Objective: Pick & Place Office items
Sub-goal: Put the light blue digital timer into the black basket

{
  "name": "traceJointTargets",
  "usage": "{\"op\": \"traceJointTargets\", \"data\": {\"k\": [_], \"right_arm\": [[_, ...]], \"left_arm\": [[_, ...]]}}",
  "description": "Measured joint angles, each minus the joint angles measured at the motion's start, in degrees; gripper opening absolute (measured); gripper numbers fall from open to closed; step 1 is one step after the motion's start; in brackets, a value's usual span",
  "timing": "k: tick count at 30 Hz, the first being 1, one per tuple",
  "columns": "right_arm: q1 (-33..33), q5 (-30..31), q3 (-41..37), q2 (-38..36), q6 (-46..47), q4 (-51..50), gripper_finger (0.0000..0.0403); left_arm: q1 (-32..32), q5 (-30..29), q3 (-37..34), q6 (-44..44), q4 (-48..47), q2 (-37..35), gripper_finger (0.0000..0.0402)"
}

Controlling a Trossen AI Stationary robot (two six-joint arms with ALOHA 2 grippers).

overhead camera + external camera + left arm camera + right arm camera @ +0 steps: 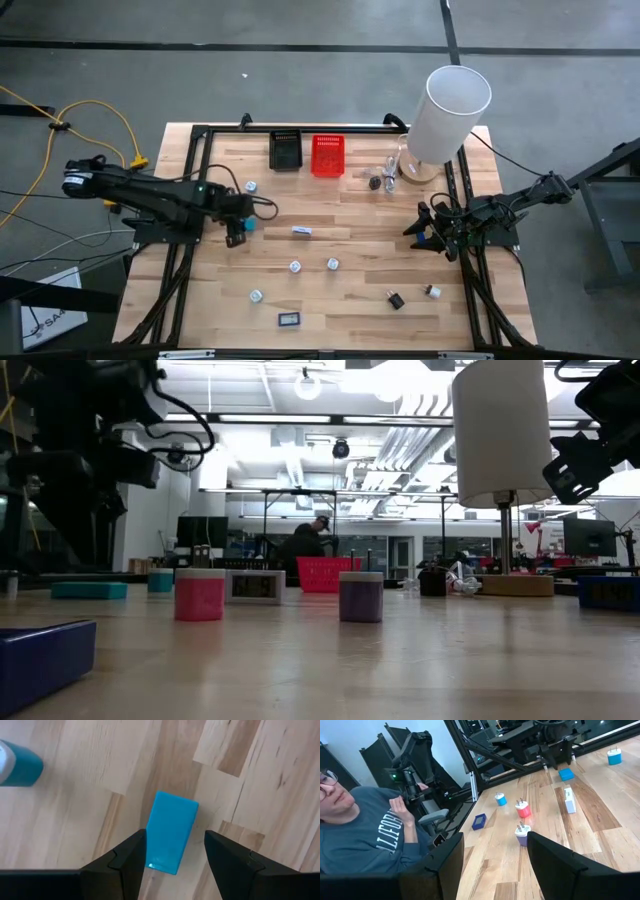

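Note:
My left gripper (236,238) (175,857) is open and points down at the table's left-centre. A teal rectangular piece (172,830) (249,225) lies flat on the wood between and below its fingers, which stand on either side without touching it. Other office items lie scattered on the table: a white-blue bar (302,231), small white lumps (295,266) (333,264) (256,296), a black-framed tag (288,319), a black clip (395,299) and a white piece (433,292). My right gripper (430,232) (495,865) hangs open above the table's right edge.
A black mesh basket (285,150) and a red one (327,155) sit at the far edge, beside a tall white cylinder (447,112) on a wooden base. A few pieces (385,178) lie near that base. A seated person (365,835) is beyond the near edge.

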Motion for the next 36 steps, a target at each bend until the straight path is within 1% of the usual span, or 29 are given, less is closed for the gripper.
{"op": "traceJointTargets", "data": {"k": [6, 14, 19, 24, 32, 36], "right_arm": [[0.01, 0.00, 0.00, 0.01, 0.00, 0.01, 0.0204], [0.01, 0.00, 0.00, 0.01, -0.01, 0.01, 0.0204], [0.01, 0.00, 0.00, 0.01, 0.00, 0.01, 0.0204], [-0.01, 0.00, 0.00, 0.01, -0.01, 0.01, 0.0204], [0.00, 0.00, 0.00, 0.01, -0.01, 0.01, 0.0204], [-0.01, 0.00, 0.00, 0.01, 0.00, 0.01, 0.0204]], "left_arm": [[1.57, 0.77, 0.05, 0.28, 6.54, 3.48, 0.0193], [1.52, 0.10, 0.06, 1.55, 8.09, 5.76, 0.0193], [0.81, 0.50, 1.96, 2.06, 7.56, 5.77, 0.0193], [0.61, -0.19, 4.81, 3.46, 3.80, 5.76, 0.0193], [0.76, -4.01, 11.33, 1.50, -8.63, 5.73, 0.0193], [0.60, -4.71, 11.43, 2.36, -9.46, 6.62, 0.0193]]}}
